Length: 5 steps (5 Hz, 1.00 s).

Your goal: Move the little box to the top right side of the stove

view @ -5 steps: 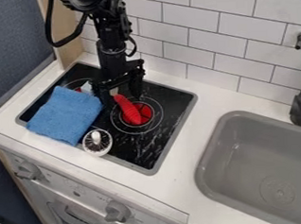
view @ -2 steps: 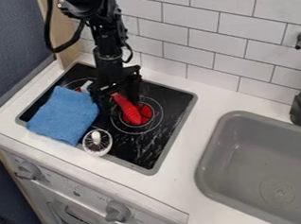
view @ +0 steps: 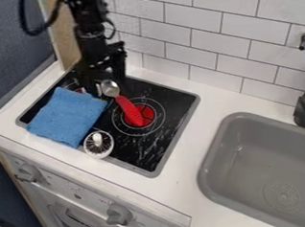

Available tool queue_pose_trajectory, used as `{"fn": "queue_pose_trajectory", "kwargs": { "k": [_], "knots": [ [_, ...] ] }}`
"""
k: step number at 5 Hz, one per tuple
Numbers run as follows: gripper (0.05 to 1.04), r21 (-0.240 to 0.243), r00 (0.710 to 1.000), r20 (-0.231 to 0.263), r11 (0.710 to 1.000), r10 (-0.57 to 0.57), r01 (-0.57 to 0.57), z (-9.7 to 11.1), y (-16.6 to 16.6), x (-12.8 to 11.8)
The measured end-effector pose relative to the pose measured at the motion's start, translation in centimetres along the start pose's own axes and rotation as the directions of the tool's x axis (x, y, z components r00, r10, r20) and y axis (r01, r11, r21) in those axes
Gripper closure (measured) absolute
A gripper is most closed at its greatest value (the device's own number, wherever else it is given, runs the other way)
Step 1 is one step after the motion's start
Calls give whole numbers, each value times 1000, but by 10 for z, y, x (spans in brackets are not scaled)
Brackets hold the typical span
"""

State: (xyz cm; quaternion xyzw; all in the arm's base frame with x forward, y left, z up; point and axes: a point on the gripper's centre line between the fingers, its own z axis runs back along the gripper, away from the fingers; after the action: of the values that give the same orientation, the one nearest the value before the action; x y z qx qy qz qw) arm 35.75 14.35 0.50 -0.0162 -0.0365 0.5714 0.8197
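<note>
The gripper point(view: 103, 81) hangs over the back left of the stove point(view: 160, 148), by the spoon's point(view: 130, 111) bowl; I can't tell whether it's spread or pinching anything, nor where the box is. The blue cloth point(view: 66, 116) lies nearby.

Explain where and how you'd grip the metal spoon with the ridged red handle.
I'd take the spoon by the middle of its red handle, coming from above and closing across its width. The handle is long and narrow, lying slantwise on the black stove, so its long sides should suit a pinch better than the rounded bowl.
</note>
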Motion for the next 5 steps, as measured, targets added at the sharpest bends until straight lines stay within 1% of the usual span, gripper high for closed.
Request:
{"fn": "queue_pose_trajectory", "kwargs": {
  "k": [1, 2, 3, 4, 5],
  "knots": [
    [83, -1, 999, 20, 999, 44, -44, 1, 8, 12],
    [83, 0, 993, 63, 995, 103, -103, 7, 15, 32],
    [83, 27, 990, 82, 993, 115, -118, -2, 19, 38],
    [83, 43, 990, 86, 993, 110, -114, -12, 16, 38],
    [118, 44, 994, 72, 996, 79, -82, -17, 8, 34]
  ]
}}
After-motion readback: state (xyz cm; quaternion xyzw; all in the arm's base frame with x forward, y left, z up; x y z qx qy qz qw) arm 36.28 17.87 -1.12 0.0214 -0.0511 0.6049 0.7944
